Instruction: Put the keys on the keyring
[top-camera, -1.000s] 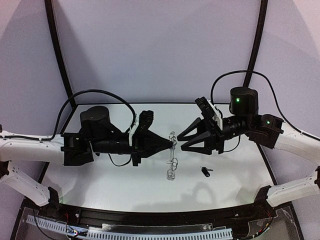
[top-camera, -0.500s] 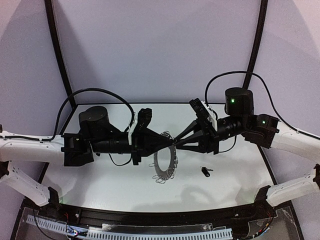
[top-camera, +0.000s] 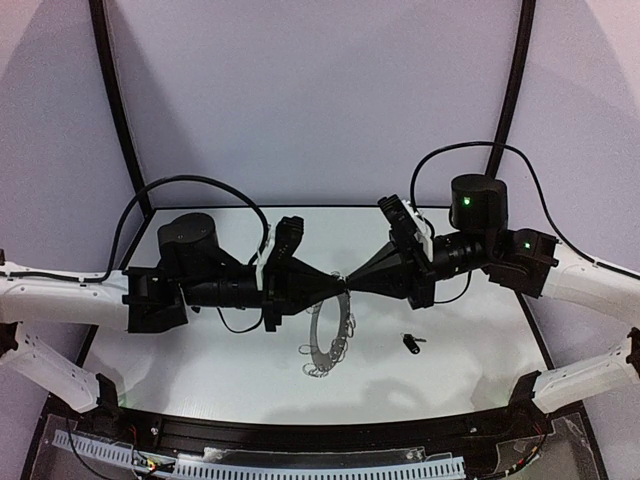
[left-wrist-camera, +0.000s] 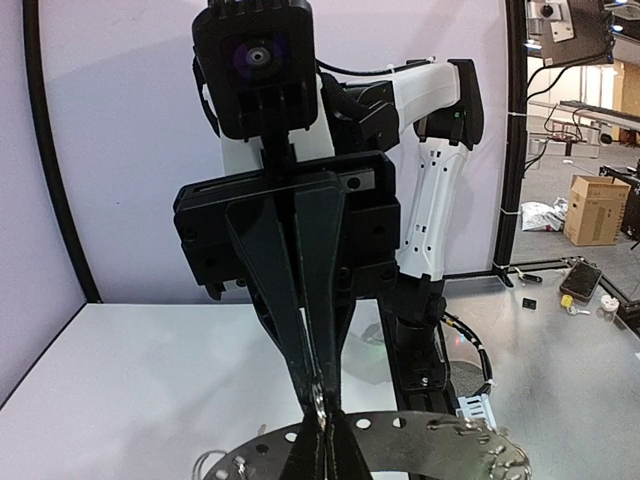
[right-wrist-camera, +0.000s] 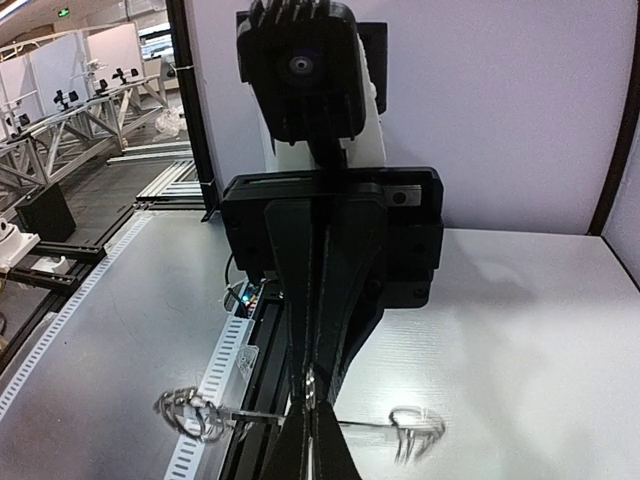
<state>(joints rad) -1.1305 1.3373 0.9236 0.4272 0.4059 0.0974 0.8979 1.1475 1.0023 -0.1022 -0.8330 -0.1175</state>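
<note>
From above, the left gripper (top-camera: 340, 285) and right gripper (top-camera: 352, 282) are meeting tip to tip over the white table (top-camera: 200, 350), both pairs of tapered black jaws closed on the top rim of the keyring (top-camera: 320, 366). The flat grey ring is hanging below them, tilted, its low edge seemingly near the table. A small black-headed key (top-camera: 411, 343) is lying on the table to its right, apart.

In the left wrist view, the perforated metal keyring (left-wrist-camera: 400, 437) is curving across the bottom, the right gripper's fingers (left-wrist-camera: 300, 350) pinching it.

In the right wrist view, the ring is showing edge-on as a thin line, silver wire loops (right-wrist-camera: 190, 410) bunching at its ends
</note>
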